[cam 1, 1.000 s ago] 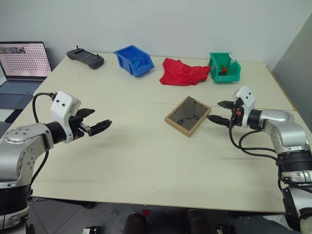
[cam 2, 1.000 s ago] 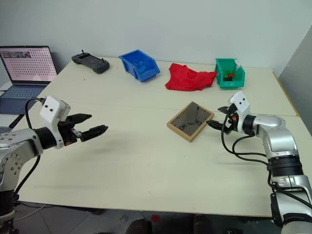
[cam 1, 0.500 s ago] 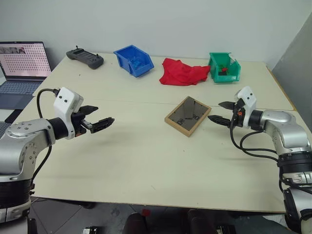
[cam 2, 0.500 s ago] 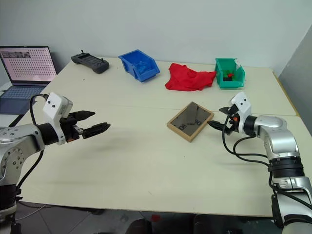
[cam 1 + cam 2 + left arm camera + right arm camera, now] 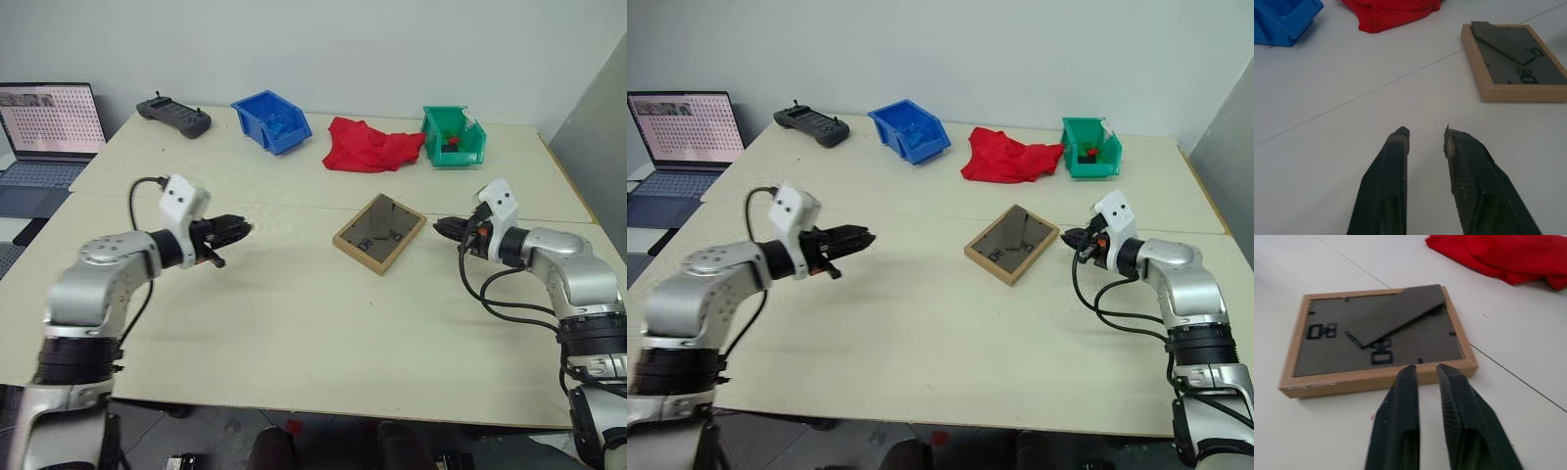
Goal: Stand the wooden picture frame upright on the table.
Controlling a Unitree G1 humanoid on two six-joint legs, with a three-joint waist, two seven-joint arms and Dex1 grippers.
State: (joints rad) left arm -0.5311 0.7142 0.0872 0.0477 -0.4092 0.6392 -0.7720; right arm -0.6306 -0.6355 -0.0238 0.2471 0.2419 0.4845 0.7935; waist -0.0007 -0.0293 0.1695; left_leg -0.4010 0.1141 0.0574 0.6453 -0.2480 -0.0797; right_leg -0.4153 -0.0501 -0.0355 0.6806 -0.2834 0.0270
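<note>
While the wooden picture frame (image 5: 379,232) is lying back-up on the table (image 5: 294,323), it's being approached by the right hand (image 5: 1424,369), fingers pinched together and empty; the left hand (image 5: 1425,134), narrowly parted, is moving in too, so the near edge probably wants levering up first.

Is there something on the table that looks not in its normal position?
Yes. The picture frame lies flat, back side up, turned crooked to the table edge. The red cloth is left crumpled between the two bins.
</note>
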